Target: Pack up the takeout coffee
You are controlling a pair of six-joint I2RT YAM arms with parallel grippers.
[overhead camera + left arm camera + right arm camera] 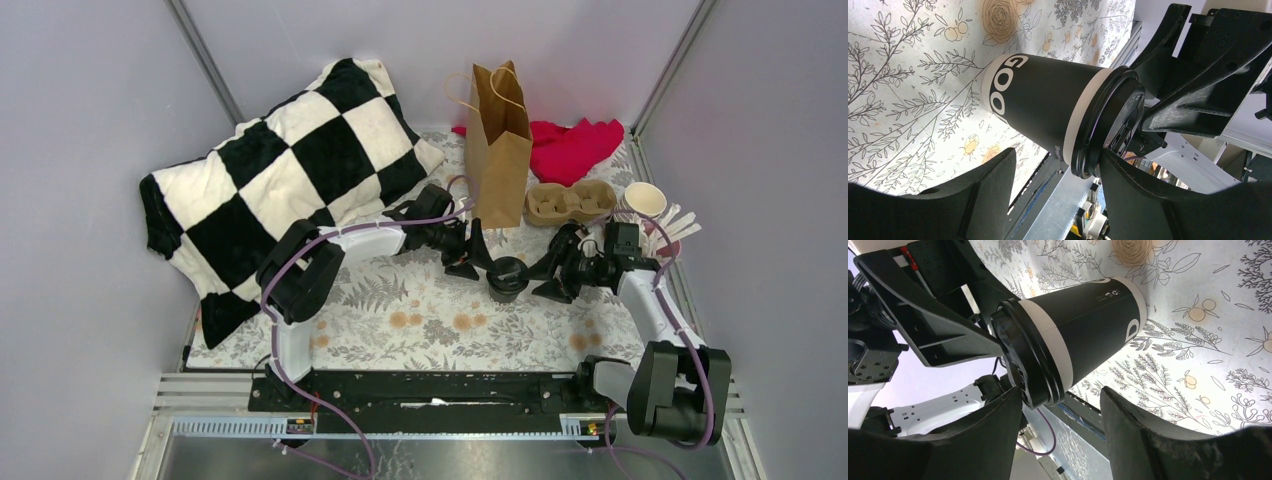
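From above, the lidded black coffee cup (507, 279) stood upright on the flowered tablecloth (420, 320), near the paper bag (497, 145), between the left gripper (478, 258) and the right gripper (547, 280). The left wrist view showed the left gripper partly open, holding nothing, the cup just beyond it. The right wrist view showed the right gripper likewise released.

The coffee cup (507, 277) stands upright on the tabletop (420, 325), near its middle, between the left pincer (478, 256) on its left and the right pincer (549, 268) on its right. Behind the cup stands a paper bag (497, 150). Just right of the bag lies a cup carrier (570, 203), with a paper cup (645, 199) to its right and stirrers (677, 224) near that cup. A cloth (575, 148) lies behind the carrier. A blanket (285, 170) covers the left rear of the tabletop
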